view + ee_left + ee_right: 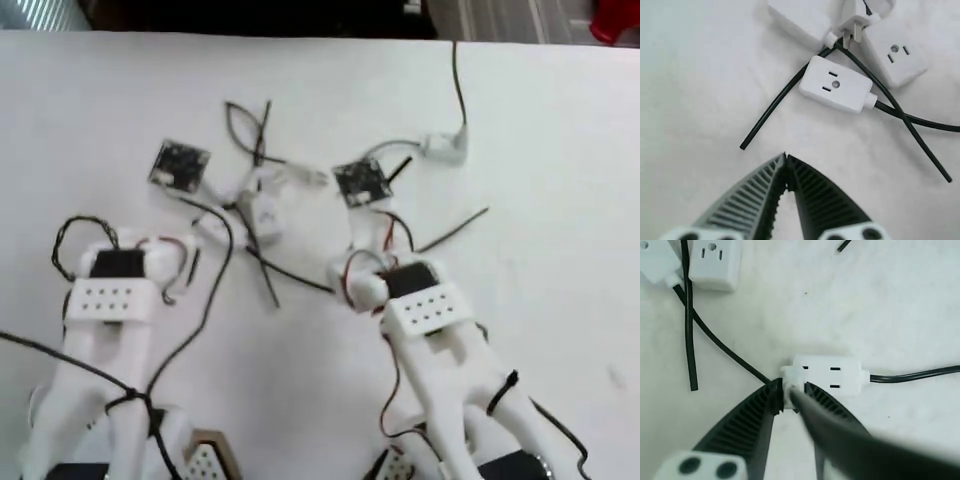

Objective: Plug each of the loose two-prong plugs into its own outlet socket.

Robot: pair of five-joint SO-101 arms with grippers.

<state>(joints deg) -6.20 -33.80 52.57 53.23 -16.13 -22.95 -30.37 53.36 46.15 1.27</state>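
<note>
While Seating the Plug

Right gripper [792, 390] fingers [752, 417] pinch the white plug [791, 384] body, which touches its outlet socket [832, 375]. Left gripper [786, 172]: closed, empty. Spare sockets [262, 205] lie at the left arm's [110, 295] 2 o'clock, high view. Plug likely light, rigid, slick; hold body, not cord [720, 341].

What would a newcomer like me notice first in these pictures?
A tangle of black cords and white sockets lies mid-table between two white arms. The right gripper pinches a white plug against the end of a socket block; the left gripper hangs shut, short of another socket.
</note>
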